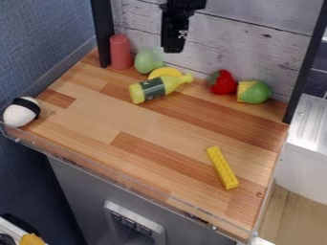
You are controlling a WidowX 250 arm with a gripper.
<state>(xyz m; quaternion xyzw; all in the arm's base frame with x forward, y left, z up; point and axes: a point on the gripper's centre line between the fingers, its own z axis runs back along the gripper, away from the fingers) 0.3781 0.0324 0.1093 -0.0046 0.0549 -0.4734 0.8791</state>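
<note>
The black end effector hangs up high at the far side of the wooden surface, in front of the white board wall, and I cannot tell if it is open or closed or if it has something in it. Down below it, the yellow-green bottle lies on its side near the far edge, with its neck to the right. A yellow round thing peeks out just behind the bottle. To the left of that are a pale green egg shape and a tall red tube that stands up. On the far right sit a red strawberry and a round green and yellow thing. A long yellow brick lies flat at the near right, and a white ball with a black band is at the left corner
</note>
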